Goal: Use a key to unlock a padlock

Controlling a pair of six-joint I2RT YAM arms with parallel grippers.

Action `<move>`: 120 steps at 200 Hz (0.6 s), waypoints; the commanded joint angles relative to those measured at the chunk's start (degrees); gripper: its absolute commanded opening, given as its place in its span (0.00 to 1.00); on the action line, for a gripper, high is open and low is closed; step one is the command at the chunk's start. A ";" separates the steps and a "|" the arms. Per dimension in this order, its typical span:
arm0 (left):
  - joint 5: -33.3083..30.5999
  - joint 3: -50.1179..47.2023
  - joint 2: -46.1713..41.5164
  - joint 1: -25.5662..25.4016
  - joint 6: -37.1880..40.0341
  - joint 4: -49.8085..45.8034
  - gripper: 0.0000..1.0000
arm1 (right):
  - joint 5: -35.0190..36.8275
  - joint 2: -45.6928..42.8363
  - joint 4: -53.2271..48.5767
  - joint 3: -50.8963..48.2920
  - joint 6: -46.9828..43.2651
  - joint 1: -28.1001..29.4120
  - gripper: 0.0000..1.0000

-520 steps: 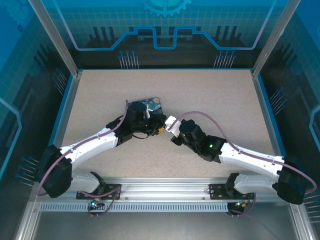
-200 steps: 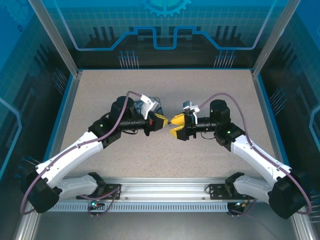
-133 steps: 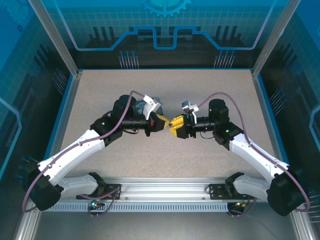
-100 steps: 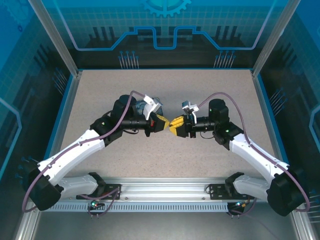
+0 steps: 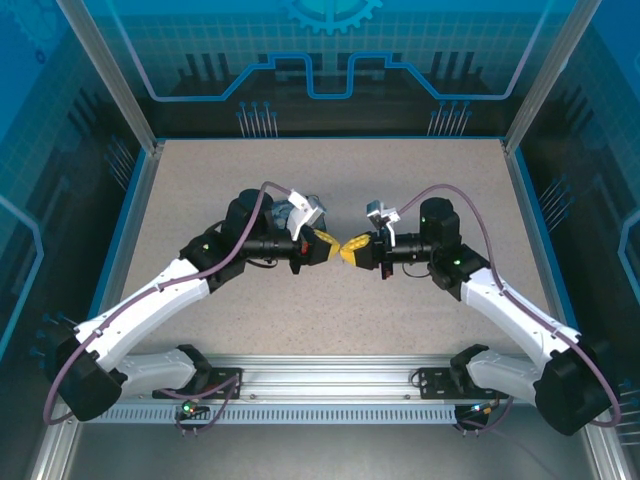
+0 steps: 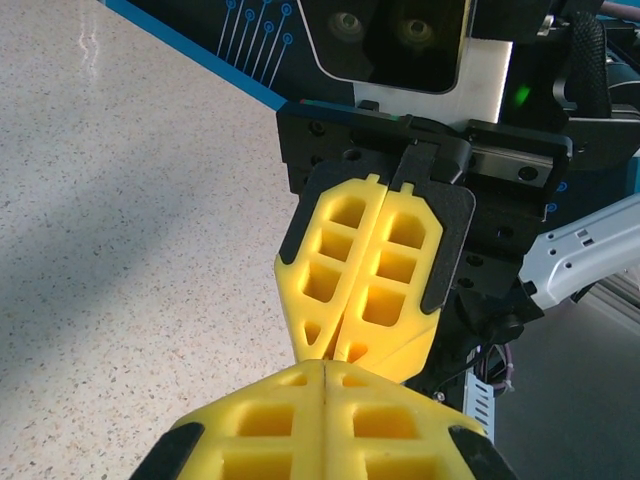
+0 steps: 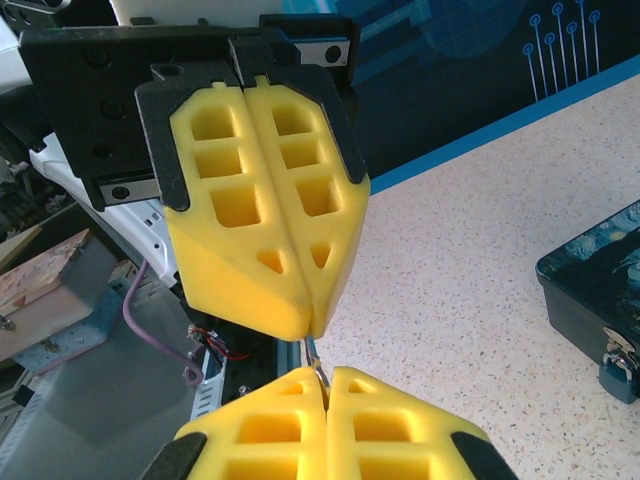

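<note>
Claws meet tip to tip above middle of surface point(image 5: 420, 190). Right claw point(image 6: 326, 350) pressed together, pinching one end of thin grey key point(image 7: 316, 358). Left claw point(image 7: 312, 322) pressed together too, key's other end in its tip seam. Just beyond left claw, painted tin point(image 7: 590, 285) sits on surface. Padlock point(image 7: 618, 370) hangs at tin's front.

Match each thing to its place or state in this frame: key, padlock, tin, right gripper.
Things:
1. the key
2. the padlock
3. the tin
4. right gripper

Places or states:
A. shut, tip to tip with the left gripper
B. hangs on the tin's wall
C. thin sliver pinched between the gripper tips
D. sits on the table, dark blue lid

Pairs: 1-C, 2-B, 3-D, 4-A
</note>
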 commanded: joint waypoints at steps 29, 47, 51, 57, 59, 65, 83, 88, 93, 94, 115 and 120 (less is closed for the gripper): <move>-4.42 0.52 -1.59 0.80 -1.74 2.19 0.36 | 4.53 -2.35 -7.24 0.74 -3.70 -0.84 0.00; -6.53 -1.01 -3.30 2.68 -4.64 4.21 0.51 | 7.96 -2.70 -11.16 1.17 -5.54 -0.78 0.00; -7.30 -1.50 -3.79 3.29 -5.58 4.77 0.54 | 9.11 -2.78 -11.86 1.04 -5.80 -0.71 0.00; -8.59 -2.15 -4.38 4.29 -7.18 5.19 0.58 | 11.04 -2.88 -13.16 1.09 -6.18 -0.71 0.00; -8.96 -2.31 -4.55 4.76 -7.62 5.20 0.59 | 11.70 -2.88 -13.64 1.09 -6.40 -0.71 0.00; -10.41 -2.68 -5.03 5.96 -9.04 5.06 0.64 | 13.29 -2.77 -14.95 1.18 -6.85 -0.69 0.00; -14.67 -3.36 -5.46 9.84 -11.90 2.27 0.69 | 20.57 -2.18 -18.39 1.26 -6.70 -0.59 0.00; -16.33 -3.65 -5.36 10.74 -12.23 1.32 0.70 | 22.05 -1.87 -18.97 1.26 -6.47 -0.53 0.00; -18.30 -3.80 -5.31 11.40 -12.68 0.18 0.72 | 23.81 -1.47 -19.37 1.12 -6.07 -0.49 0.00; -18.69 -3.83 -5.26 11.53 -12.80 -0.09 0.73 | 24.13 -1.39 -19.46 1.15 -5.90 -0.47 0.00; -24.90 -4.68 -4.64 12.56 -12.92 -3.93 0.76 | 28.77 0.56 -19.70 0.40 -4.34 0.07 0.00; -25.70 -5.20 -4.60 12.56 -12.67 -4.19 0.77 | 29.80 0.98 -19.65 0.08 -4.04 0.34 0.00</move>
